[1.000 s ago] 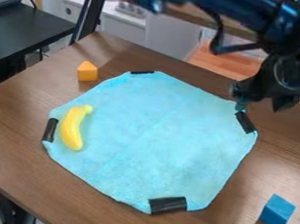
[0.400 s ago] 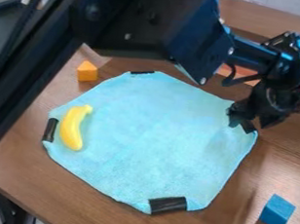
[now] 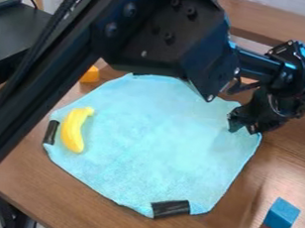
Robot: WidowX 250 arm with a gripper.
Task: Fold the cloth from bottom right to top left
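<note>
On the cloth's (image 3: 156,146) right corner, the end effector (image 3: 242,129) rests, slightly open.

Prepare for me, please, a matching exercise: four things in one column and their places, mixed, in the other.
1. Banana
2. Blue block
3. Orange block
4. Gripper

A. Partly behind the arm
B. On the cloth
C. At the cloth's right-hand corner
D. On the table, lower right

Pairs: 1-B; 2-D; 3-A; 4-C
</note>
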